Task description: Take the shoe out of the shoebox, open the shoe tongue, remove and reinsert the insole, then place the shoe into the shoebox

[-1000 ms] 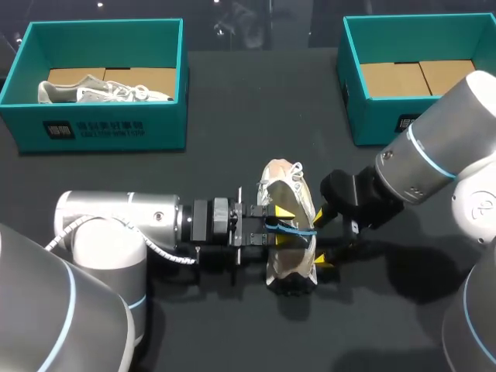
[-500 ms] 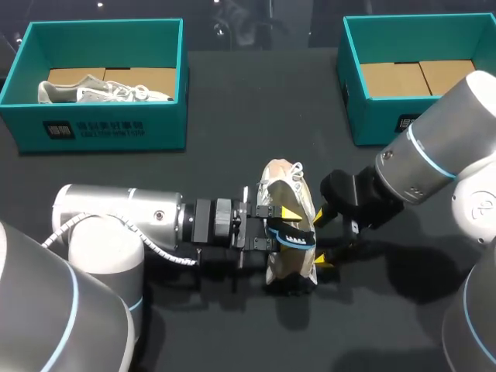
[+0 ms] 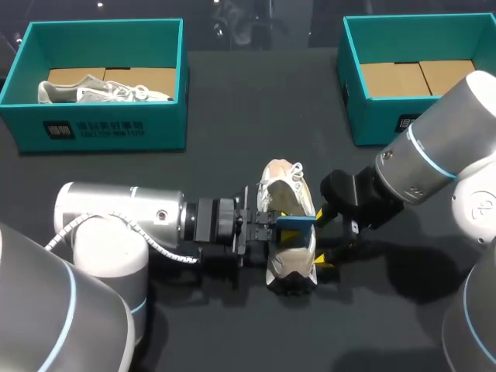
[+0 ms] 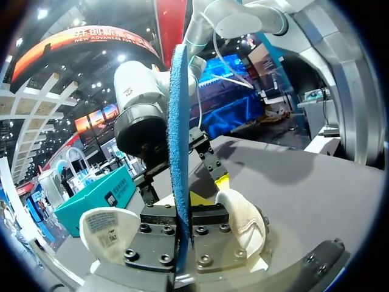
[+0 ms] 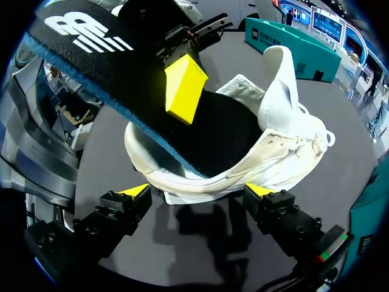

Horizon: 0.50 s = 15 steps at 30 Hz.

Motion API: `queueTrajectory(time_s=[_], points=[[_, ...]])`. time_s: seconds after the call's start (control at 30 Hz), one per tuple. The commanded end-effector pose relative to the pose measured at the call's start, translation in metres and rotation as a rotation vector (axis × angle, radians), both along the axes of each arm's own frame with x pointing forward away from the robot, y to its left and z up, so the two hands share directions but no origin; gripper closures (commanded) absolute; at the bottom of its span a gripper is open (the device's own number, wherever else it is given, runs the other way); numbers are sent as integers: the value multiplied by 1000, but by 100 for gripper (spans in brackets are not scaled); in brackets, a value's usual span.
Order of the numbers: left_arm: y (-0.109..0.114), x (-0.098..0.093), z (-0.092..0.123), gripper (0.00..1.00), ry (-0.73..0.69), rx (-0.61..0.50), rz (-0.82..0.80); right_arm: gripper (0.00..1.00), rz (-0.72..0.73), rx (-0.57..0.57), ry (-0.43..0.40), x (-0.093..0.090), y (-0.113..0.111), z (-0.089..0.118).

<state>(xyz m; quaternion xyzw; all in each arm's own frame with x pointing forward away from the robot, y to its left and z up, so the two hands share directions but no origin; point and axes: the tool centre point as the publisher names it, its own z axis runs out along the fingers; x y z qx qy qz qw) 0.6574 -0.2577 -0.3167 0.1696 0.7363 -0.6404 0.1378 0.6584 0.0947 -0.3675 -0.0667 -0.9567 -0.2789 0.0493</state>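
A white sneaker (image 3: 288, 252) stands upright on the dark table, toe toward the far edge. My left gripper (image 3: 271, 225) comes in from the left and is shut on the insole (image 3: 295, 221), which is blue underneath and black on top. The insole stands edge-on (image 4: 179, 140) between the left gripper (image 4: 184, 226) fingers, over the shoe (image 4: 246, 225). In the right wrist view the insole (image 5: 91, 55) slants out of the shoe's opening (image 5: 243, 152). My right gripper (image 5: 199, 194) stands open beside the sneaker's right side.
A teal shoebox (image 3: 101, 124) at the back left holds a second pale shoe (image 3: 101, 91). Another teal box (image 3: 372, 116) stands at the back right with only cardboard in it. Both arms crowd the table's middle.
The left gripper's fingers have closed on the insole and moved slightly to the right. The insole has gone from curled in the shoe's opening to flat and raised. The right arm kept still.
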Motion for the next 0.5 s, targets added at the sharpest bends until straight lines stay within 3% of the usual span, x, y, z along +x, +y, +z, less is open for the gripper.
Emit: queueTrajectory(time_s=[0.03,0.4,0.43,0.5], points=[[-5,4,-10,100,4,21,16,0,-1,-2,-2,-1,1,-1],[-3,14,-23,100,36,71,47,0,-1,-2,-2,-1,1,-1],[-2,14,-22,96,43,70,46,0,-1,-2,-2,-1,1,-1],[0,13,-17,69,48,66,46,0,-1,-2,-2,-1,1,-1]])
